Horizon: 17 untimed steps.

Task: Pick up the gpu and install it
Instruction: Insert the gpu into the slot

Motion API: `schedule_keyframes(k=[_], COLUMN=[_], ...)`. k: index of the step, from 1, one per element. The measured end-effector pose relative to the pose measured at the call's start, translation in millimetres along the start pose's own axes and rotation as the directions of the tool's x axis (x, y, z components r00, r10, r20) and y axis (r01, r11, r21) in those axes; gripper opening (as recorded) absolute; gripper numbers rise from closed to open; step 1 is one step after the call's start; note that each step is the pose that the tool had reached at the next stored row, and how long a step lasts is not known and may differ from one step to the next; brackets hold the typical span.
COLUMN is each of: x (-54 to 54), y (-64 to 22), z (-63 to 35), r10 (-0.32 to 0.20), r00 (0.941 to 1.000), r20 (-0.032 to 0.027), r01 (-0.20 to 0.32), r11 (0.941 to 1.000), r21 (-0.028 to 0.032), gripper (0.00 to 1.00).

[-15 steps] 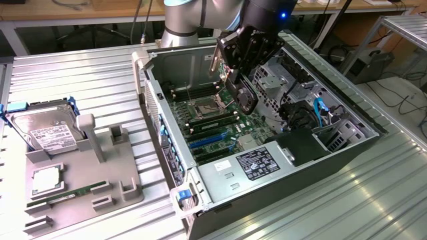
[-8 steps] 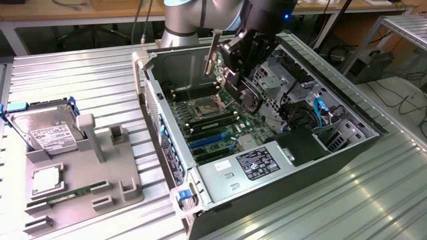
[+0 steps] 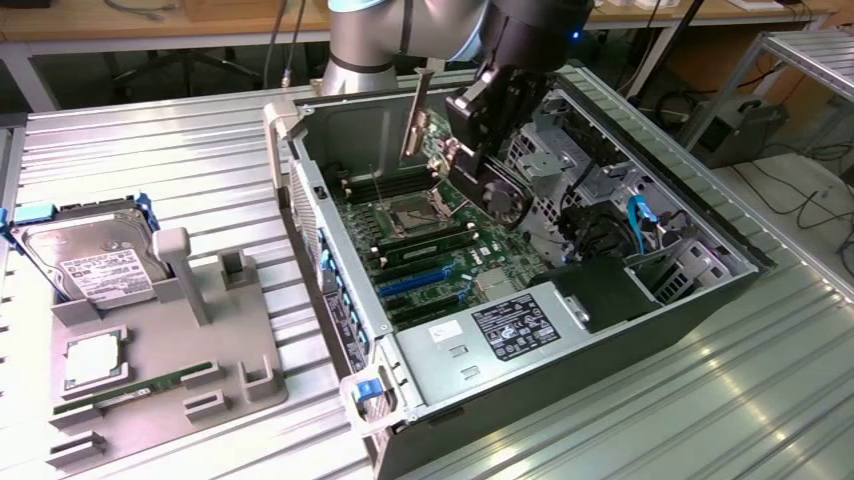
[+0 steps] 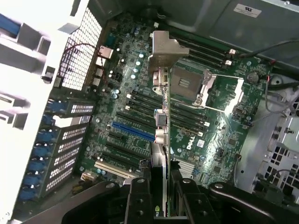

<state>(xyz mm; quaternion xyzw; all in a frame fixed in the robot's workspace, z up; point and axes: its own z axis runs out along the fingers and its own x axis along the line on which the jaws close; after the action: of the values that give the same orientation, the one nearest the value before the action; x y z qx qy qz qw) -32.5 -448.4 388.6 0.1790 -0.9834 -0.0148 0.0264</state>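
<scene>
In the exterior view, the gripper [image 3: 481, 140] hangs at the upper centre of the frame, over the open computer case [image 3: 300, 190]. Its fingers are clamped on the gpu [image 3: 501, 190]. The card is held on edge and tilted, its round fan facing the exterior view's right and its silver bracket [image 3: 416, 110] standing up toward the case's back wall. It is above the motherboard [image 3: 427, 250], not seated in it. At the exterior view's left, a grey parts tray [image 3: 227, 350] on the ribbed surface holds a hard drive [image 3: 87, 265]. I judge the pickup done and the installing step in hand.

In the wrist view, the gpu [image 4: 160, 116] shows edge-on, pinched between the two black fingers [image 4: 139, 200] of the gripper [image 4: 164, 196]. Beneath it lies the motherboard [image 4: 126, 60]. The blue expansion slot [image 4: 133, 131] sits just beside the card's line, not under it, and the open CPU socket [image 4: 187, 84] is on the other side. As I judge it, seating calls for the card to be upright, its lower edge in line with a slot and its bracket at the rear openings.
</scene>
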Motion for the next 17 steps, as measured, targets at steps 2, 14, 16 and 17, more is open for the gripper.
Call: schedule_keyframes(k=[2,14,16,17], x=[0.0,-0.3,-0.3,-0.3], y=[0.0,-0.3,-0.3,-0.3], z=[0.9,6.8,7.6,8.1], r10=[-0.037,-0.271,-0.299,-0.314], r00=[0.9993,0.9627,0.9543,0.9495], r20=[0.0006,0.0026,0.0027,0.0029], r01=[0.037,0.271,0.299,0.314], r11=[0.9993,0.9626,0.9541,0.9493], r21=[0.0022,0.0149,0.0165,0.0170], gripper=[0.26,0.26,0.26,0.26])
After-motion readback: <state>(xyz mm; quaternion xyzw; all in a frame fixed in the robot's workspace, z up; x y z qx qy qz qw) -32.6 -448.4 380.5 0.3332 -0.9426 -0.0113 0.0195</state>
